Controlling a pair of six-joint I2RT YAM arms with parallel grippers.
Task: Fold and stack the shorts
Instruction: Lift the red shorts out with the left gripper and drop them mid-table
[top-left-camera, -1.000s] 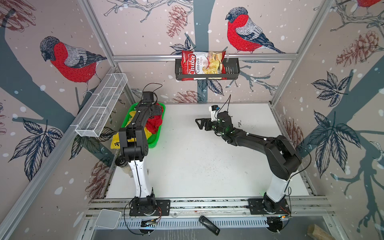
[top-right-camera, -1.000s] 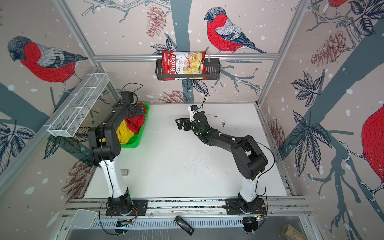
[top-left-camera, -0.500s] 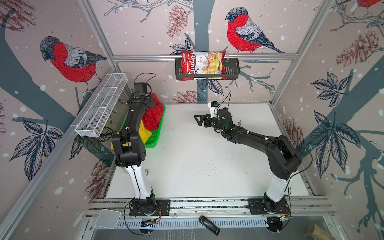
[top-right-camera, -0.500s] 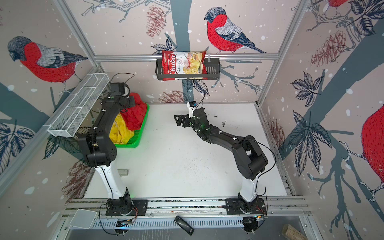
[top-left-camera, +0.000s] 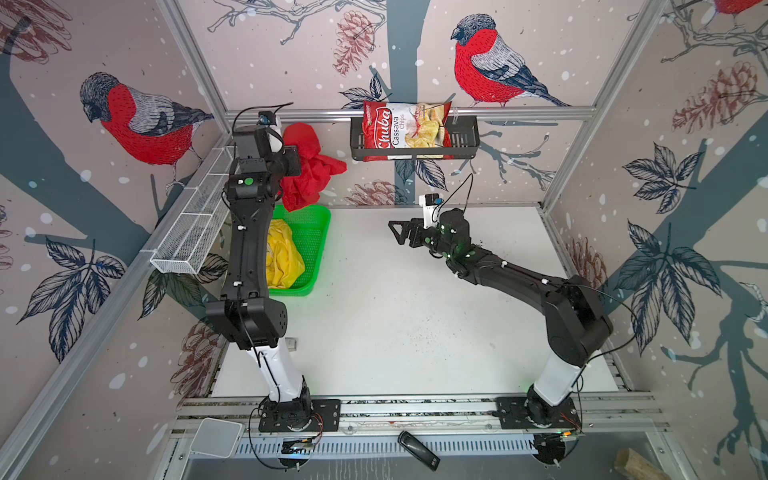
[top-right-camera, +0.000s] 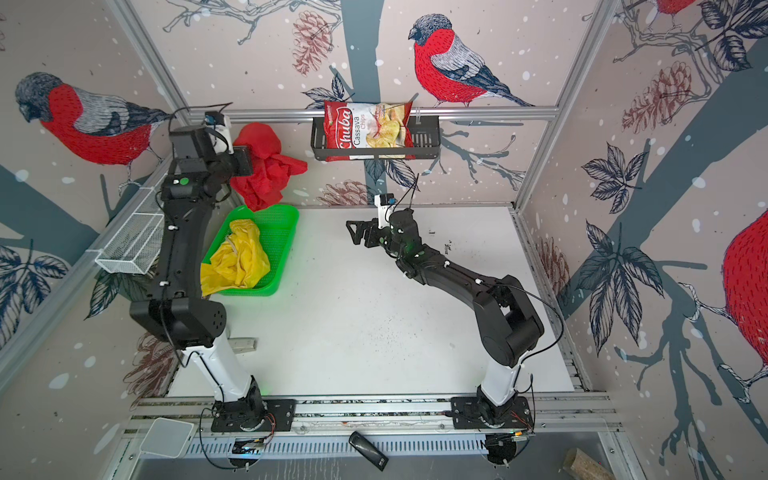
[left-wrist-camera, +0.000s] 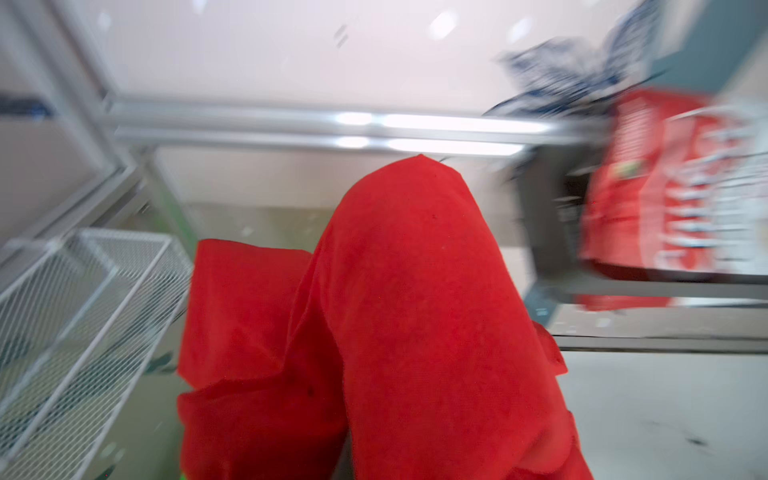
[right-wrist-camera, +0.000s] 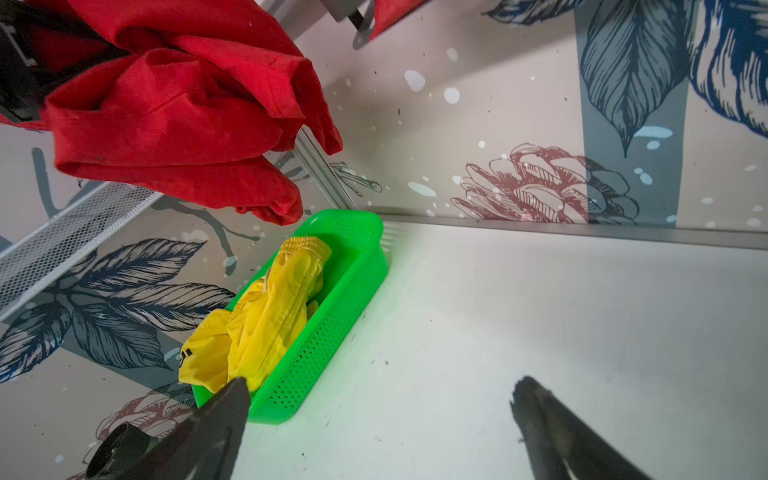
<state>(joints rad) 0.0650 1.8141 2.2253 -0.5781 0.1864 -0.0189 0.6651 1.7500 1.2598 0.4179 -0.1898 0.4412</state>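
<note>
At the far left corner of the worktop (top-left-camera: 415, 324), the left gripper (top-left-camera: 296, 160) is raised high above the green basket (top-left-camera: 321, 245). Its fingers are pinched tight on a bunch of the red shorts (top-left-camera: 311, 178). The cloth hangs crumpled from that single pinch, and its lowest fold seems just clear of the basket's far rim. I judge it is held this high so the whole garment comes free of the basket before being carried over bare worktop. The yellow shorts (top-left-camera: 284, 259) lie rumpled inside the basket, which sits along the worktop's left edge, with one part spilling over its near corner. They are untouched, likely waiting their turn. The middle of the worktop is bare, the probable place for spreading and folding. Right of centre, toward the far edge, the right gripper (top-left-camera: 401, 235) hovers above the worktop. Its fingers are spread wide with nothing between them, pointed toward the hanging red cloth, probably ready to take a second hold so the shorts can be opened out flat
</note>
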